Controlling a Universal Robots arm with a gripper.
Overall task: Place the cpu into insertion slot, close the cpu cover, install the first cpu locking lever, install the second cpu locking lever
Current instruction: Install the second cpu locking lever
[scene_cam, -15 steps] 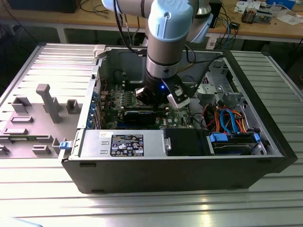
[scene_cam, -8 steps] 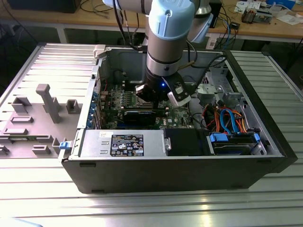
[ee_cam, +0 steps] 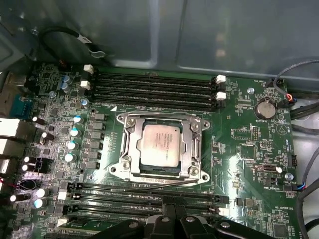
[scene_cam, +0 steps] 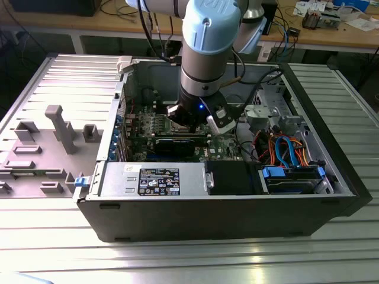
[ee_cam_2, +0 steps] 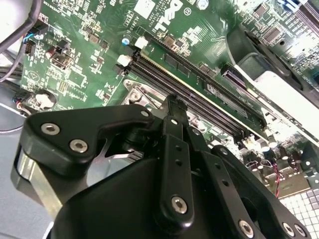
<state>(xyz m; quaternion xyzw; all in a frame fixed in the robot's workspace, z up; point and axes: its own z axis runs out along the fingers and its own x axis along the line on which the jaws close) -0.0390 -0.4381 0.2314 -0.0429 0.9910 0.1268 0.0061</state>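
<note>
In the first wrist view the cpu (ee_cam: pixel 159 144) lies flat in the insertion slot (ee_cam: pixel 200 173) on the green board, silver top up. The cpu cover (ee_cam: pixel 130 130) is down around it, framing the chip. A thin metal locking lever (ee_cam: pixel 149 183) runs slightly slanted along the socket's side nearest my gripper (ee_cam: pixel 174 213). The black fingers are together with nothing between them and stand over the memory slots just short of that lever. In the second wrist view my gripper (ee_cam_2: pixel 172 102) hovers close above the socket's corner (ee_cam_2: pixel 135 94). In the exterior view my gripper (scene_cam: pixel 190 118) reaches down into the case.
The board sits inside an open black computer case (scene_cam: pixel 331 204) on a ribbed metal table. A long black expansion card (scene_cam: pixel 177 145), power supply (scene_cam: pixel 154 177) and a bundle of orange and blue cables (scene_cam: pixel 284 148) lie close by. Memory slots (ee_cam: pixel 154 84) flank the socket. Grey fixtures (scene_cam: pixel 59 127) stand at the exterior view's left.
</note>
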